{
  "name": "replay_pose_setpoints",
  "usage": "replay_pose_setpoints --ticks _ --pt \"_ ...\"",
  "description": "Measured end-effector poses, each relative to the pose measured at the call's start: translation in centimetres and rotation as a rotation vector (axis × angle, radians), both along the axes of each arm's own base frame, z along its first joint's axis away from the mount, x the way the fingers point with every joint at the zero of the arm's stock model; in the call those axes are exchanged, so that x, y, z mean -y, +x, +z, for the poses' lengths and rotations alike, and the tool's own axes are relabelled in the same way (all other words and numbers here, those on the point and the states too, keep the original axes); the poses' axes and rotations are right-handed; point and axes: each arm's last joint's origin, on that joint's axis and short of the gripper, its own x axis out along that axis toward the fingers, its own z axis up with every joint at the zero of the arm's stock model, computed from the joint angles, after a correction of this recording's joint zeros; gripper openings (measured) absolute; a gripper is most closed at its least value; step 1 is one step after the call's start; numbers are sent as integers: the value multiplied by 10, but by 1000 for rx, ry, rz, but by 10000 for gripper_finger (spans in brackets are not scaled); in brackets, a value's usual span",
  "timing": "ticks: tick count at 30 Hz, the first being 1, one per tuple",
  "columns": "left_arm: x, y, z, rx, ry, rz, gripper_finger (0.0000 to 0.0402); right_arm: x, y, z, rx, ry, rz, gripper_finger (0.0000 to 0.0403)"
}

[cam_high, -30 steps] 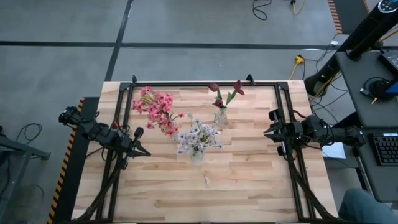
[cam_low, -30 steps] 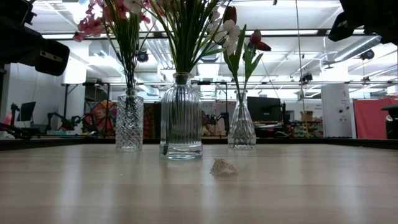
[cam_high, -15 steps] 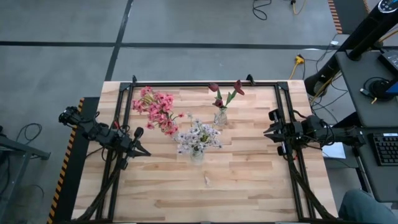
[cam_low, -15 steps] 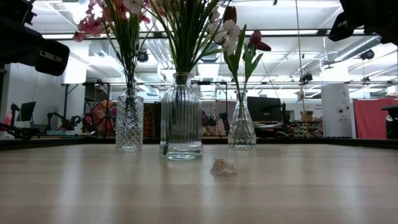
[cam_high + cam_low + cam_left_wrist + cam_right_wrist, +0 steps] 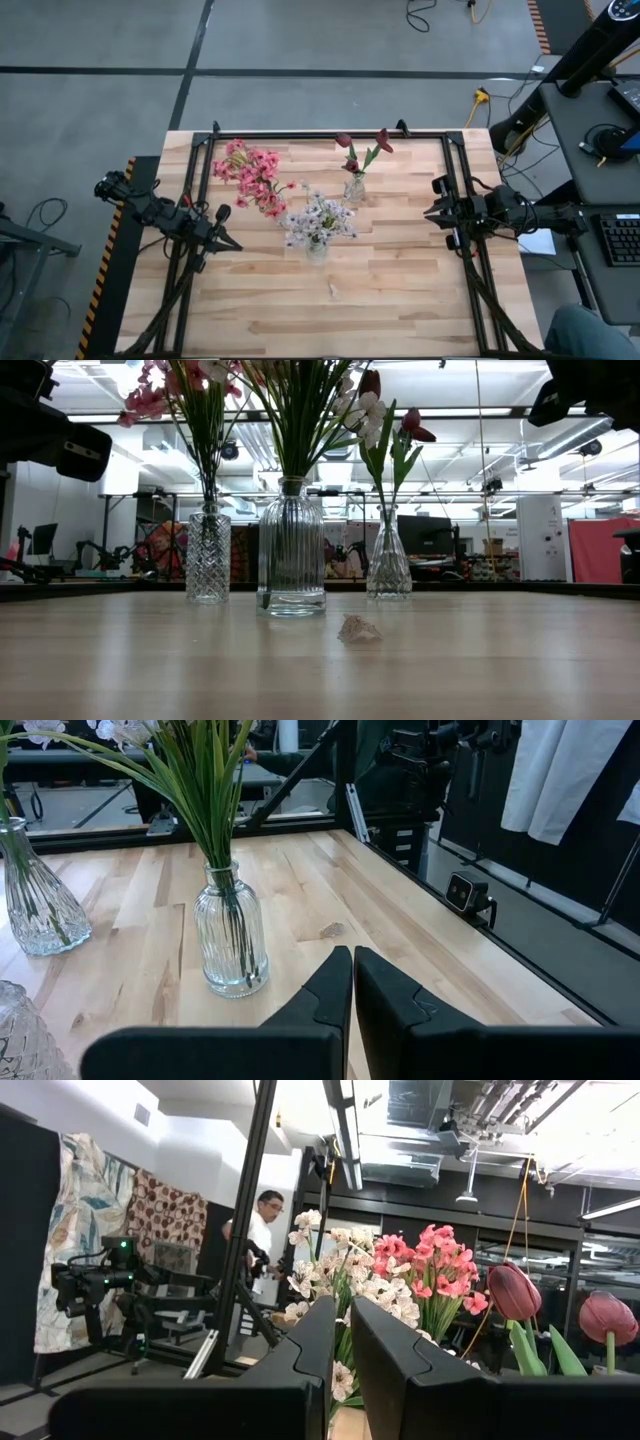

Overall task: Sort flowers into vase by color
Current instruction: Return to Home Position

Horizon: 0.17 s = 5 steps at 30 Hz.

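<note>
Three glass vases stand in the middle of the wooden table [image 5: 400, 290]. Pink blossoms [image 5: 251, 176] fill a cut-glass vase [image 5: 208, 555]. White-lilac blossoms [image 5: 318, 219] stand in a ribbed vase [image 5: 291, 550] [image 5: 231, 935]. Dark red tulips [image 5: 362, 149] stand in a flared vase [image 5: 388, 563]. My left gripper [image 5: 232, 243] [image 5: 352, 982] hovers shut at the table's left side, pointing toward the vases. At the right side my right gripper [image 5: 428, 213] [image 5: 342, 1330] is shut and tipped slightly upward. Neither holds anything.
A small pale scrap [image 5: 358, 628] [image 5: 333, 291] lies on the table in front of the ribbed vase. Black frame rails [image 5: 190, 200] run along the left, right and far edges. A person [image 5: 262, 1230] stands in the room beyond the table.
</note>
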Motion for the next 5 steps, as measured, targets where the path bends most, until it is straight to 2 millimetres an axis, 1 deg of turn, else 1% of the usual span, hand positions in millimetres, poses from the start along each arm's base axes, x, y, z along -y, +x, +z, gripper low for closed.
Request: replay_pose_setpoints --ticks 5 --pt "0 0 0 0 0 0 0 0 0 0 0 0 0 31"
